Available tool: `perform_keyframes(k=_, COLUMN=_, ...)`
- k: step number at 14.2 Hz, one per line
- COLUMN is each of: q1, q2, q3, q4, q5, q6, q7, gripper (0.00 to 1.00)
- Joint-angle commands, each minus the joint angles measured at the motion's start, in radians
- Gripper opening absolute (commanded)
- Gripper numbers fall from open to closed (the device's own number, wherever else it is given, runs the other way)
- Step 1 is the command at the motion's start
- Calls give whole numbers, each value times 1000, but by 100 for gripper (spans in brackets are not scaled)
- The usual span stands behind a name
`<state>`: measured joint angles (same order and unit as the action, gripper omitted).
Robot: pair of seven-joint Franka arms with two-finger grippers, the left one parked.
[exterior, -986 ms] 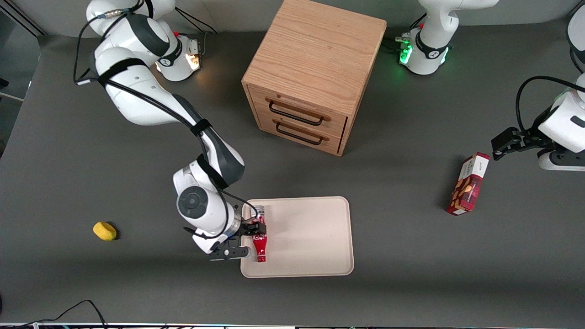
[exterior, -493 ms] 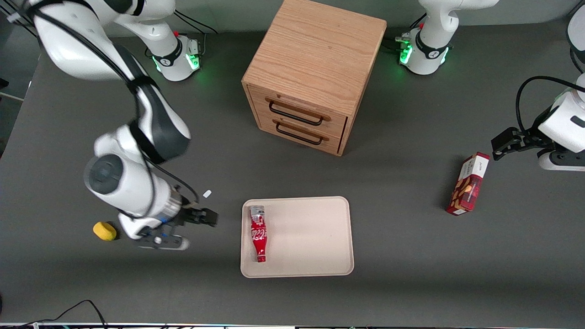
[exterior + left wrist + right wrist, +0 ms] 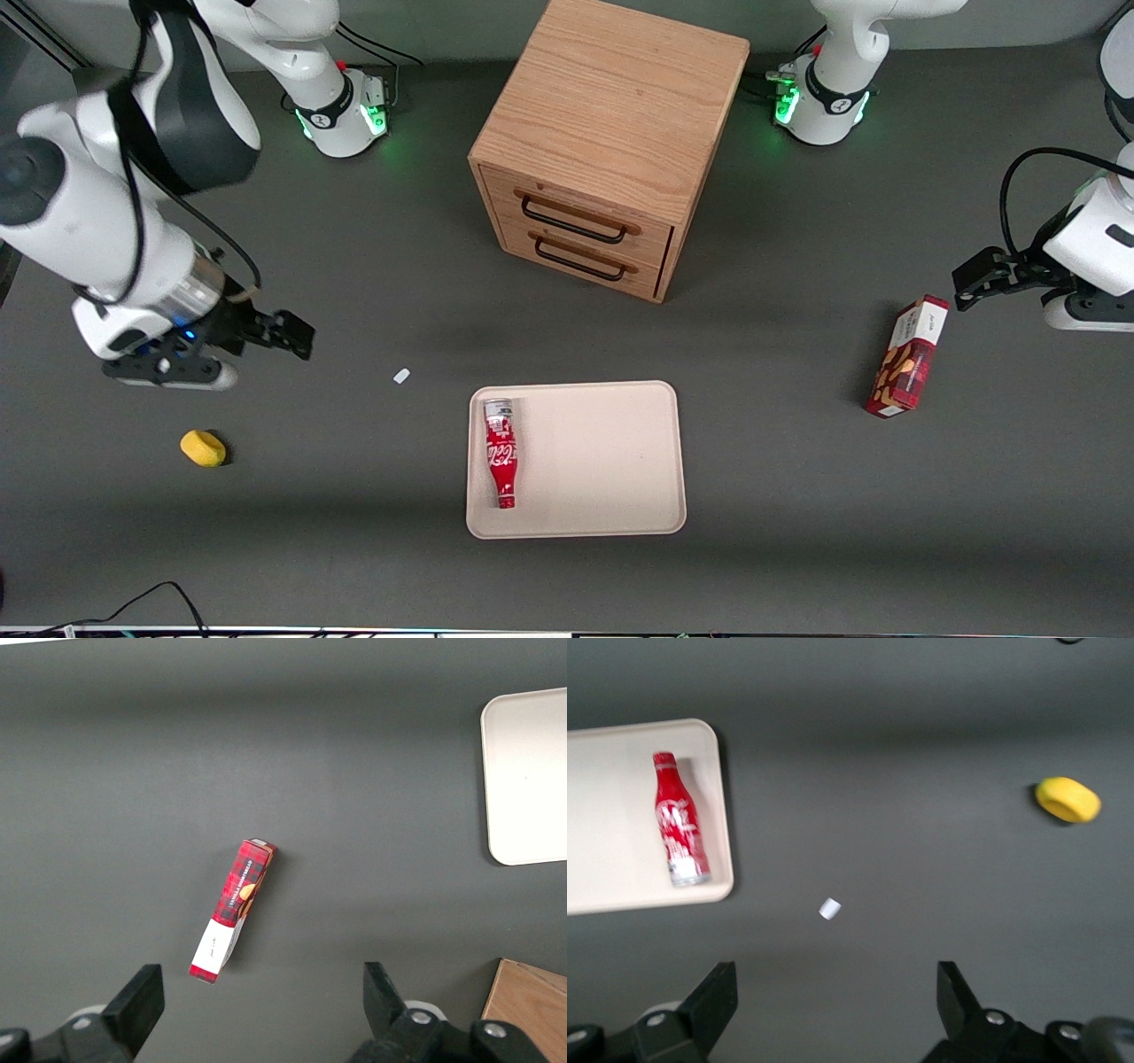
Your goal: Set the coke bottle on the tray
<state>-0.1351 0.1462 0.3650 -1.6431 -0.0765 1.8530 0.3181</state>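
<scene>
the gripper [image 3: 285, 333] hangs empty with fingers spread, well clear of the tray [image 3: 611, 461]. the coke bottle [image 3: 500, 454] lies there on its side by the rim nearest the gripper. being round, it might roll if the tray is jolted.

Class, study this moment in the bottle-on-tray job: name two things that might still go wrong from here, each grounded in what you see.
1. The coke bottle lies on its side close to the tray edge nearest the working arm; being round, it might roll against the low rim.
2. The open gripper hangs above the table near a small white scrap and a yellow object; a low sweep could knock them.
</scene>
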Motion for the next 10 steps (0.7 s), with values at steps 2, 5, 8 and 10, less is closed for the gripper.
perform_keyframes(k=2, q1=-57, q2=-187, q3=-46, q4=-135, q5=113, q6=-70, q7=-134, gripper=100)
perform_keyframes(k=5, q1=-60, q2=-232, q3=-63, q4=-129, q5=113, q6=-153, q7=-149, gripper=100)
perform_keyframes(k=8, q1=-61, q2=-223, q3=-74, q4=-104, q5=115, q6=-146, q7=-166, gripper=100)
perform_keyframes(k=10, q1=-61, q2=-208, q3=-74, q4=-100, q5=115, q6=-118, q7=-154, gripper=100)
